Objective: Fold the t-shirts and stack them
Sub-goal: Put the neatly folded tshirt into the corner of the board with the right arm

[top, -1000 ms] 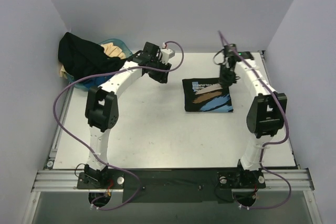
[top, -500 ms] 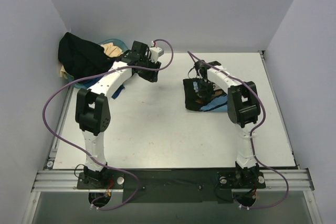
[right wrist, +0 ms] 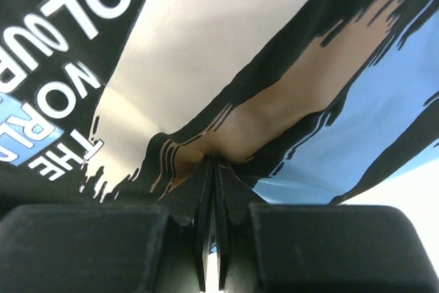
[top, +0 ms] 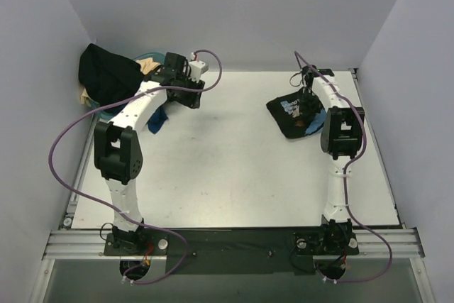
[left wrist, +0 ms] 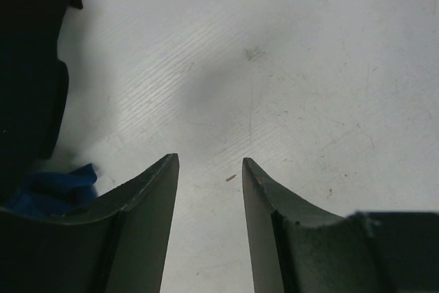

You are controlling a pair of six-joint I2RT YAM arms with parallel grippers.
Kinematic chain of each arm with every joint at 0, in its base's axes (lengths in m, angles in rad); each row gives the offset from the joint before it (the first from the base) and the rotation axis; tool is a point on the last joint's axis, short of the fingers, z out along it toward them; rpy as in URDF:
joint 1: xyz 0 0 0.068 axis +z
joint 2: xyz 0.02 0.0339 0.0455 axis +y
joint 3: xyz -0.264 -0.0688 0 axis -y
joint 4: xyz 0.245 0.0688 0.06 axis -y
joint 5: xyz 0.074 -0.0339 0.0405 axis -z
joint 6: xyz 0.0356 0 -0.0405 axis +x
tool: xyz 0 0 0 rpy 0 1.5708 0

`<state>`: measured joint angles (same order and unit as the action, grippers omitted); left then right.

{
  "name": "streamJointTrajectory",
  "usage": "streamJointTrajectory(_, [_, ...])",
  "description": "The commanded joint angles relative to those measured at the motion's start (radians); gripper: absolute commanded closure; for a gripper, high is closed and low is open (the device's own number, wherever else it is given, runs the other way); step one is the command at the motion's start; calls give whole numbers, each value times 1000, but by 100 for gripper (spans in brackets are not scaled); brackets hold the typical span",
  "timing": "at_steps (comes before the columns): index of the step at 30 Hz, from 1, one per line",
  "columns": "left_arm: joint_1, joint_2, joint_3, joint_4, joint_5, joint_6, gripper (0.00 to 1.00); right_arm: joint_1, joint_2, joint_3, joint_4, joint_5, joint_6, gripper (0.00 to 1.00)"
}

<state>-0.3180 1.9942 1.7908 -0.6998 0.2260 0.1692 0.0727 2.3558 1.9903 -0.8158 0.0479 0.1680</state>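
Your right arm's fingers (right wrist: pixel 203 238) are pressed together on a raised fold of the black cloth t-shirt with a white, tan and light-blue print (right wrist: pixel 206 66), pinching it right where the tan brush-stroke of the print meets the black. White lettering reading "COLOUR" and "THE WORLD" runs along the left of your right wrist view. From above, you can see that printed t-shirt (top: pixel 292 117) bunched into a rough wedge at the far right of the white surface (top: pixel 227 175), just beside the right arm's wrist. Apart from the pinched fold, it lies on the surface. Your left arm's fingers (left wrist: pixel 147 197) are spread apart with nothing between them, and only bare, lightly scratched surface shows in the gap. A crumpled blue cloth garment (left wrist: pixel 55 186) sits just to the left of the left finger; from above it lies on the surface under the left forearm (top: pixel 159 118). At the far left corner, a plain black cloth t-shirt (top: pixel 106 76) is draped in a heap over a teal plastic basket (top: pixel 154 55). A cream cloth garment (top: pixel 149 67) shows beside the black one, inside the basket's rim. The left wrist reaches toward that corner, close to the basket but apart from it.
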Motion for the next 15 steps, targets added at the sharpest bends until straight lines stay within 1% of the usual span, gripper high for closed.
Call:
streamJointTrajectory(1, [36, -84, 4, -58, -28, 33, 48, -56, 114, 168, -152, 24, -35, 100])
streamJointTrajectory(3, [49, -100, -11, -63, -39, 38, 48, -98, 146, 231, -174, -5, 17, 100])
streamJointTrajectory(5, [68, -107, -24, -64, -53, 44, 48, -131, 163, 254, -171, -39, 96, 100])
streamJointTrajectory(7, [85, -107, -25, -66, -69, 50, 48, -160, 189, 297, -152, -104, 174, 100])
streamJointTrajectory(8, [95, -107, -22, -66, -76, 55, 48, -181, 213, 314, -140, -118, 236, 100])
streamJointTrajectory(9, [102, -103, -13, -67, -82, 56, 48, -189, 229, 352, -116, -159, 264, 100])
streamJointTrajectory(11, [112, -100, -2, -75, -89, 62, 48, -221, 261, 389, -59, -216, 402, 100])
streamJointTrajectory(14, [120, -104, 5, -78, -103, 70, 48, -243, 255, 395, 45, -211, 485, 100])
streamJointTrajectory(15, [123, -103, 5, -82, -105, 73, 48, -252, 255, 395, 84, -210, 537, 100])
